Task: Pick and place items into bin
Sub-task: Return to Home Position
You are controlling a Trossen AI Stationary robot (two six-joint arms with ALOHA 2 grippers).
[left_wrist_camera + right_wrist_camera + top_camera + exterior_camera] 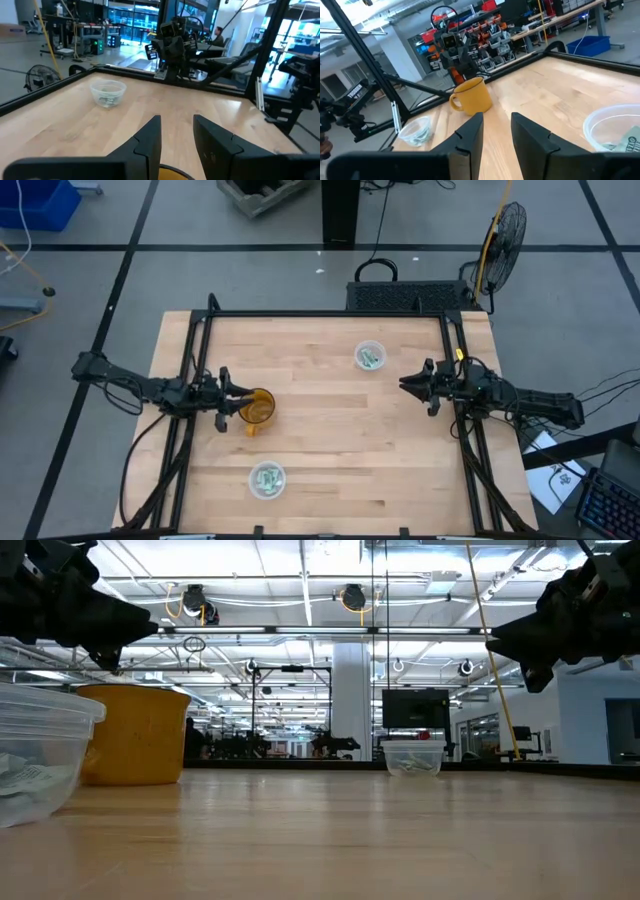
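High view shows no packets loose on the table (330,440). The packets (371,360) lie inside the far clear bin (358,352) and the near clear bin (253,476), though they are too small to count, so whether all are in is uncertain. Sorting looks finished. The left gripper (243,394) hangs by the amber cup (260,410) and the right gripper (404,385) hangs toward the table's right side. Both have fingers slightly parted and hold nothing.
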